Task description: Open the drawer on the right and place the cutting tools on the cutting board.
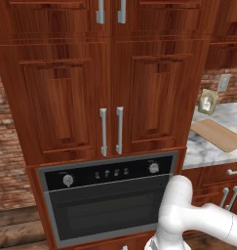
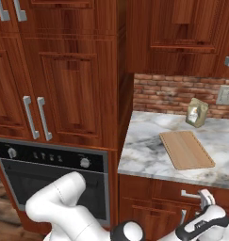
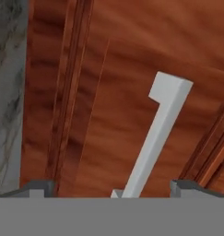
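Drawer [image 2: 182,188], shallow reddish-brown wood with short horizontal silver bar handle [image 2: 191,194], sits shut just under grey-white marble bench [image 2: 144,155], right of black built-in oven [image 2: 54,181]. Judged rigid, sliding on runners, probably moderate pull needed; front panel too flat and smooth to pinch, so handle looks like the only sensible hold. Best taken mid-bar, between its two posts, jaws across the bar, then pulled straight out. Metal bar likely slick; off-centre grip could twist or slip.

Gripper [image 3: 113,191] spread wide, nothing held, hovering close in front of the handle; bar runs between both fingertips [image 3: 37,188] in hand view, apart from each. Not yet closed on it.

Cutting tools presumably inside the closed drawer, so cannot tell shape or lie; judged slim, light, stiff, blades sharp and thin to pick off a flat drawer bottom, handle end the safer hold.

Flat rectangular light tan wooden cutting board [image 2: 185,149] lies flat on bench, bare on top, above the drawer. Small pale packet [image 2: 197,113] stands behind the board near red brick backsplash [image 2: 172,96]. Tall reddish-brown cabinet doors [image 1: 110,83] with vertical silver handles above oven; white wall outlet [image 2: 224,95] at right.
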Tool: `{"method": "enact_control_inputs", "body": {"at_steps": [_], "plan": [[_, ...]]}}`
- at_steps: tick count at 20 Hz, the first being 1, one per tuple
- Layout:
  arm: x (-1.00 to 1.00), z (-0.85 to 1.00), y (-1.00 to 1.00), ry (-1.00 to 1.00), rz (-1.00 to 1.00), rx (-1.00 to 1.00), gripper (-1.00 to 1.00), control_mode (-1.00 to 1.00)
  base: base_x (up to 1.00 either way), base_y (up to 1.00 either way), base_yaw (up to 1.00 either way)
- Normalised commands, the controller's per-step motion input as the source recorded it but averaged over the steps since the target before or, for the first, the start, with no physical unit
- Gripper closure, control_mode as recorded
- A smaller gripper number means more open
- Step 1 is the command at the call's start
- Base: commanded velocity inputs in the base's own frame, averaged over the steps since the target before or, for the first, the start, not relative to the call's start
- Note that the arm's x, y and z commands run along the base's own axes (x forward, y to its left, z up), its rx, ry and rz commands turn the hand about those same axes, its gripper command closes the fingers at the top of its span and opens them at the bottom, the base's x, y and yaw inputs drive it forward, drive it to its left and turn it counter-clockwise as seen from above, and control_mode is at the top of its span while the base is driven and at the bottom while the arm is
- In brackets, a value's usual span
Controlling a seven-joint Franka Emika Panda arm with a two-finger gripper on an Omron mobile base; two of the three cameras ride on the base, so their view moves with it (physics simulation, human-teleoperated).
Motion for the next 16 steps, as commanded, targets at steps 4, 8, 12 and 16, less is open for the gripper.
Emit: {"method": "enact_control_inputs", "body": {"at_steps": [4,8,12,16], "plan": [[0.09,0.00,0.00,0.04,0.00,0.00,-1.00,-1.00,0.00,0.00,0.00],[0.00,-0.10,0.00,-0.03,0.00,0.00,-1.00,-1.00,0.00,0.00,0.00],[0.00,-0.43,0.00,-0.03,0.00,0.00,-1.00,-1.00,0.00,0.00,0.00],[-0.02,-0.50,0.00,-0.04,0.00,0.00,-1.00,-1.00,0.00,0.00,0.00]]}}
